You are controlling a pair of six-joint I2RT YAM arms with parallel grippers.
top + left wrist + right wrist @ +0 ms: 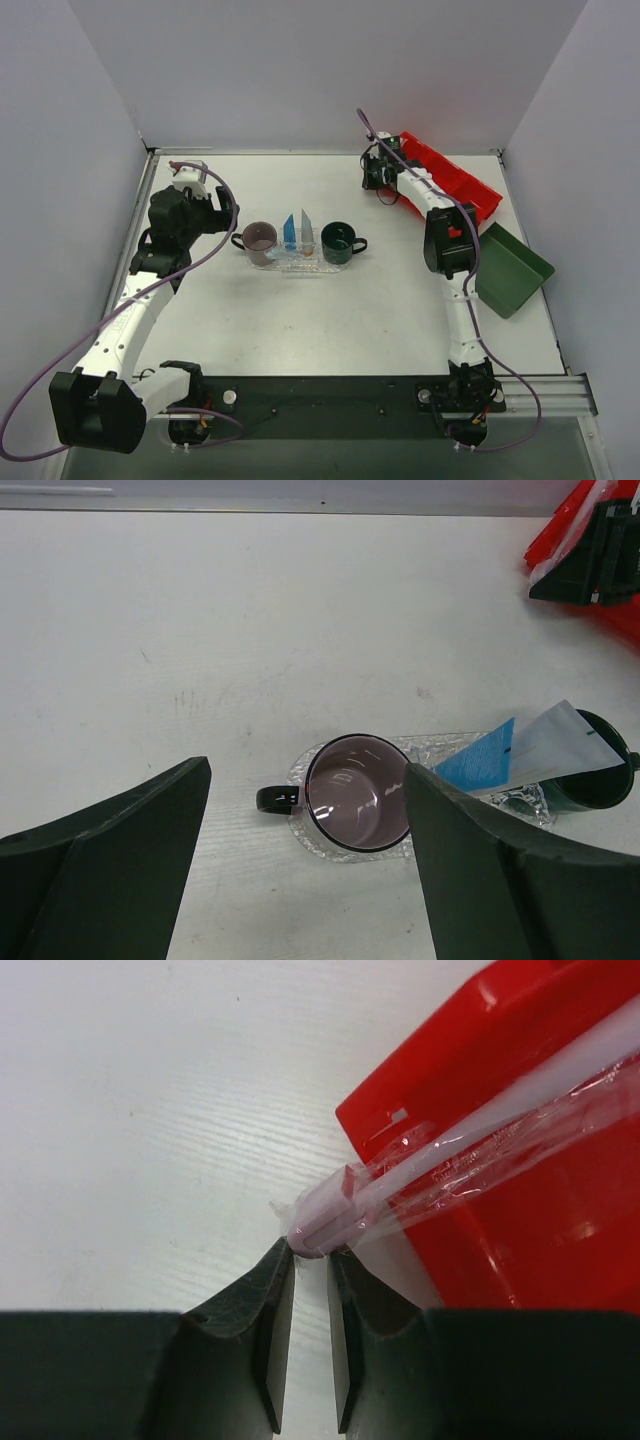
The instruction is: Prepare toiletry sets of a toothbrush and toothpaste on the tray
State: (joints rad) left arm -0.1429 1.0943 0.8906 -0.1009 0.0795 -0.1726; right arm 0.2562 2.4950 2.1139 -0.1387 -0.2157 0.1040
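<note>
The mauve cup (260, 236) and green mug (337, 243) flank the tubes (289, 231) — open above.

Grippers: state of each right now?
Left gripper: open, empty, over the mauve cup.
Right gripper: jaws almost together at the wrapped toothbrush end; grip cannot be told.

Robot lab: white-walled enclosure (330, 70) around table (300, 320)

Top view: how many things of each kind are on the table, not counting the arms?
Cups: 2, mauve cup and dark green mug
Tubes: 2, blue tube and white tube
Trays: 2, clear tray and dark green tray
Bins: 1, red bin
Total: 7
</note>
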